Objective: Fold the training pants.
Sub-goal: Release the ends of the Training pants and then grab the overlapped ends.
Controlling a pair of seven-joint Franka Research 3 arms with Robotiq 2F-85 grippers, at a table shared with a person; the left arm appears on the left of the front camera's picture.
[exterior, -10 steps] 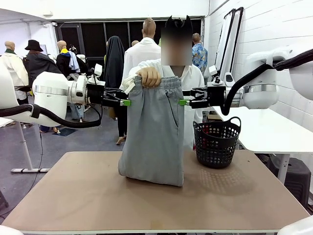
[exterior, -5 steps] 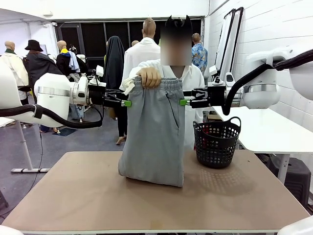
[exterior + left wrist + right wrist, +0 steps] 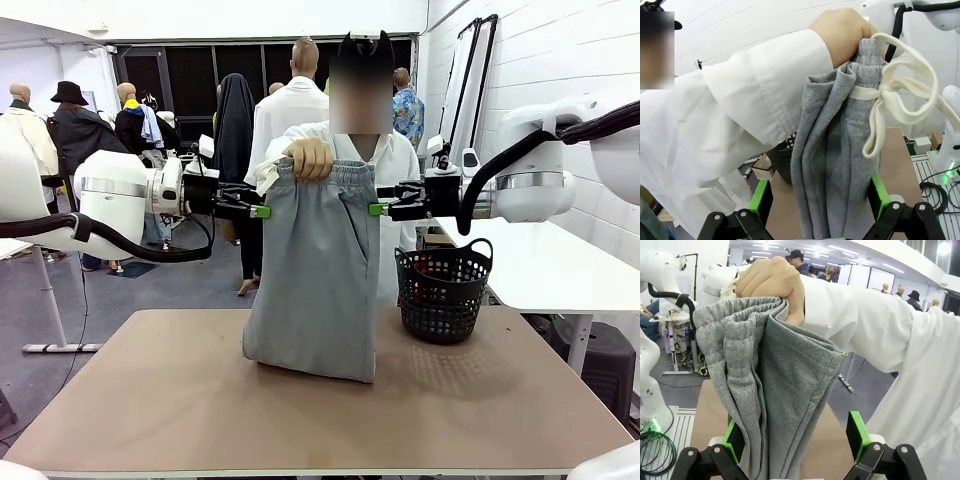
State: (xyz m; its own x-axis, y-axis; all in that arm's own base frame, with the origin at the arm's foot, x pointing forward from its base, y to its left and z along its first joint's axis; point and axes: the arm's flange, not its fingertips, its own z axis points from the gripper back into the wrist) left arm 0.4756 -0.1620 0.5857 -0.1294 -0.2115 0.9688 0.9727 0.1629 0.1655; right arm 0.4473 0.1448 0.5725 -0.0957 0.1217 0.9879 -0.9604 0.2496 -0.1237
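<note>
A person's hand [image 3: 307, 157] holds the light grey training pants [image 3: 315, 270] up by the waistband, and their lower end rests on the table [image 3: 180, 400]. My left gripper [image 3: 262, 210] is open at the pants' left edge just below the waistband; in the left wrist view the grey fabric [image 3: 837, 150] and whitish drawstring [image 3: 890, 100] hang between its green pads [image 3: 760, 200]. My right gripper [image 3: 374, 209] is open at the right edge. In the right wrist view, folds of the pants [image 3: 770, 390] lie between its green pads [image 3: 857, 432]. Neither gripper is shut on the cloth.
A black mesh basket [image 3: 443, 292] stands on the table to the right of the pants. The person in a white shirt [image 3: 400, 160] stands at the far side. A white table [image 3: 560, 265] is at the right.
Both grippers have edged slightly to the right. The person's hand and the pants stay where they were.
</note>
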